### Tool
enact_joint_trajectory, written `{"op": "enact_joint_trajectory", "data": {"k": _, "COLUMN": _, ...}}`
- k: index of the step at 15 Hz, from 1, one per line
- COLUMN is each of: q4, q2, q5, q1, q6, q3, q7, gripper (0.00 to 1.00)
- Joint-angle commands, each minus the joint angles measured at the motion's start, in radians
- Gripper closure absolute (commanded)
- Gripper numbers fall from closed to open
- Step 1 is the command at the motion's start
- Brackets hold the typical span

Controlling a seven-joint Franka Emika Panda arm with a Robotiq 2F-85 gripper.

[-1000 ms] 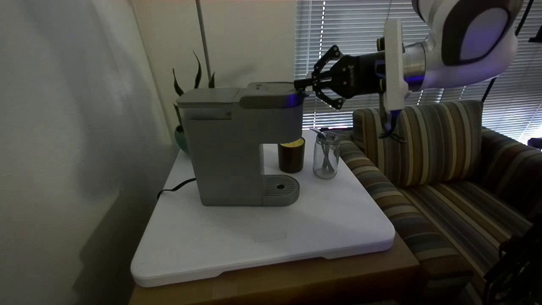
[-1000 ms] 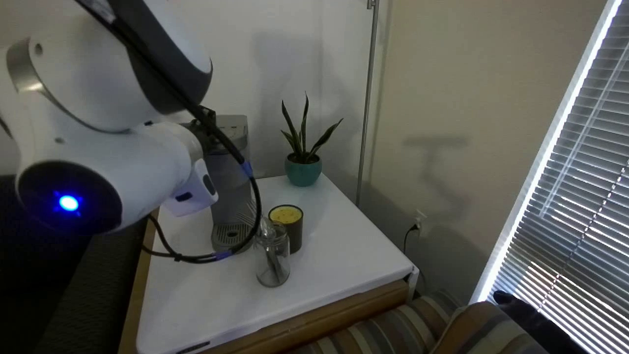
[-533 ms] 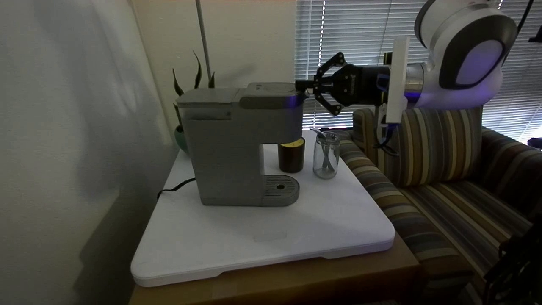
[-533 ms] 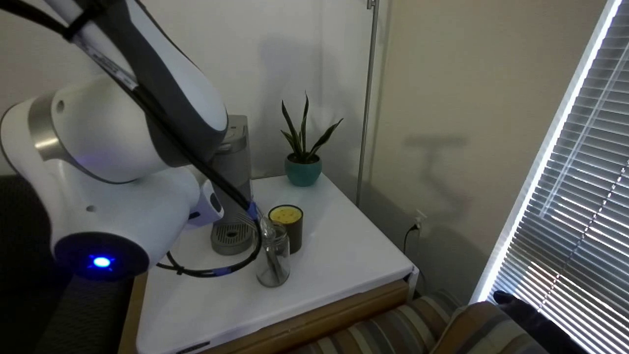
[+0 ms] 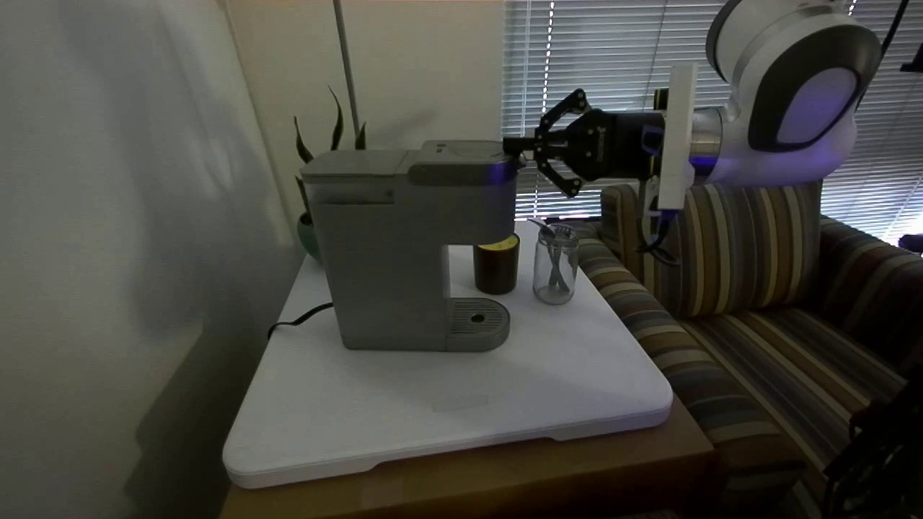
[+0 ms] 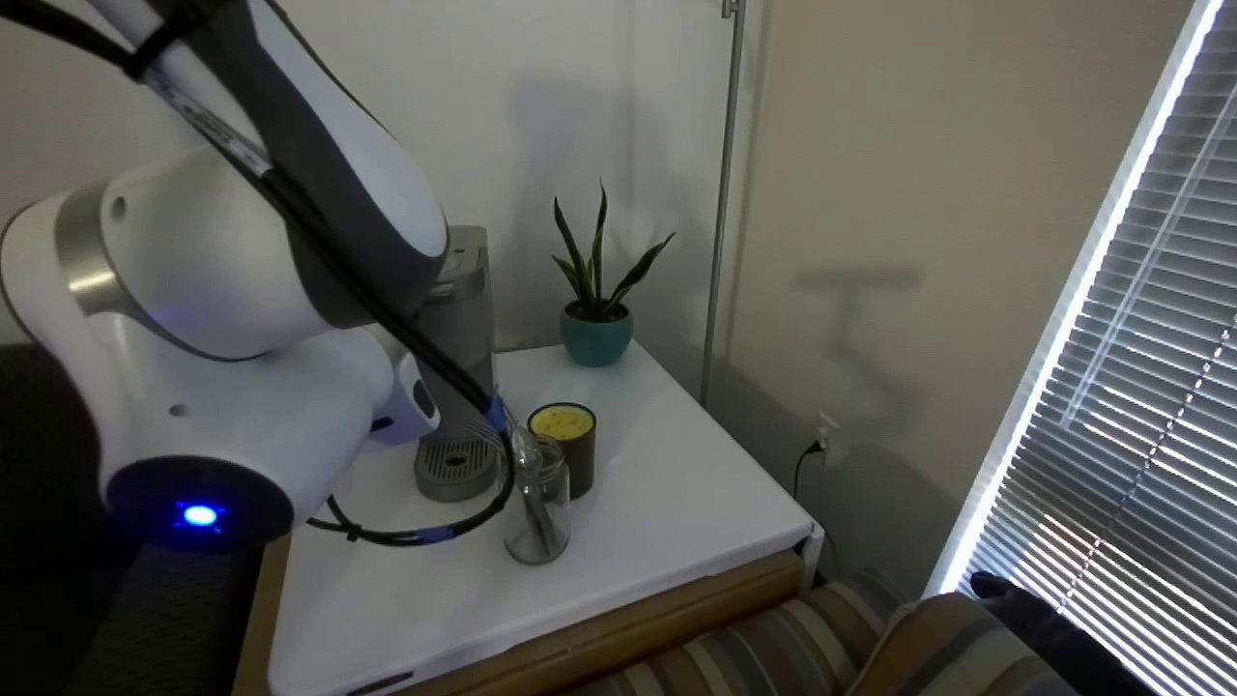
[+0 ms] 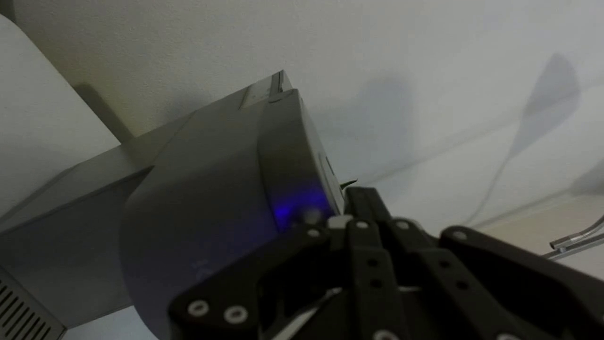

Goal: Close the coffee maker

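The grey boxy coffee maker (image 5: 389, 267) stands upright on the white table. It also shows in the wrist view (image 7: 198, 203) and, partly behind the arm, in an exterior view (image 6: 464, 333). Its darker top lid (image 5: 461, 164) lies down flat on the body, and no gap shows under it. My gripper (image 5: 513, 145) is shut with its fingertips together and nothing visible between them. The fingertips are at the top front edge of the lid and look to be touching it. In the wrist view, the gripper (image 7: 363, 200) is beside the lid's top edge (image 7: 295, 156).
A dark cup with yellow content (image 6: 562, 435) and a glass jar with cutlery (image 6: 537, 512) stand near the machine's front. A potted plant (image 6: 596, 333) is at the back. A striped sofa (image 5: 728, 245) borders the table (image 5: 433, 418). The arm's cable (image 6: 425, 535) hangs low.
Since one second ago the wrist and forearm have lowered, so my gripper is now about level. Its fingertips stay at the lid's front edge. Over the last half second nothing visibly moves.
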Motion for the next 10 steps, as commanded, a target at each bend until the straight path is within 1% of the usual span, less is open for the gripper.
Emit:
{"op": "enact_joint_trajectory", "data": {"k": 1, "q4": -0.001, "q2": 0.05, "q5": -0.016, "q1": 0.007, "q6": 0.024, "q3": 0.001, "q7": -0.001, "gripper": 1.0}}
{"op": "enact_joint_trajectory", "data": {"k": 4, "q4": -0.001, "q2": 0.049, "q5": -0.019, "q1": 0.009, "q6": 0.033, "q3": 0.002, "q7": 0.003, "gripper": 1.0}}
{"op": "enact_joint_trajectory", "data": {"k": 5, "q4": 0.0, "q2": 0.031, "q5": -0.028, "q1": 0.017, "q6": 0.071, "q3": -0.001, "q7": 0.003, "gripper": 1.0}}
{"op": "enact_joint_trajectory", "data": {"k": 7, "q4": -0.013, "q2": -0.057, "q5": -0.051, "q1": 0.033, "q6": 0.183, "q3": -0.008, "q7": 0.003, "gripper": 1.0}}
{"op": "enact_joint_trajectory", "data": {"k": 9, "q4": -0.028, "q2": -0.163, "q5": -0.094, "q1": 0.043, "q6": 0.31, "q3": -0.005, "q7": 0.037, "gripper": 1.0}}
{"op": "enact_joint_trajectory", "data": {"k": 10, "q4": -0.035, "q2": -0.215, "q5": -0.127, "q1": 0.076, "q6": 0.38, "q3": -0.031, "q7": 0.058, "gripper": 1.0}}
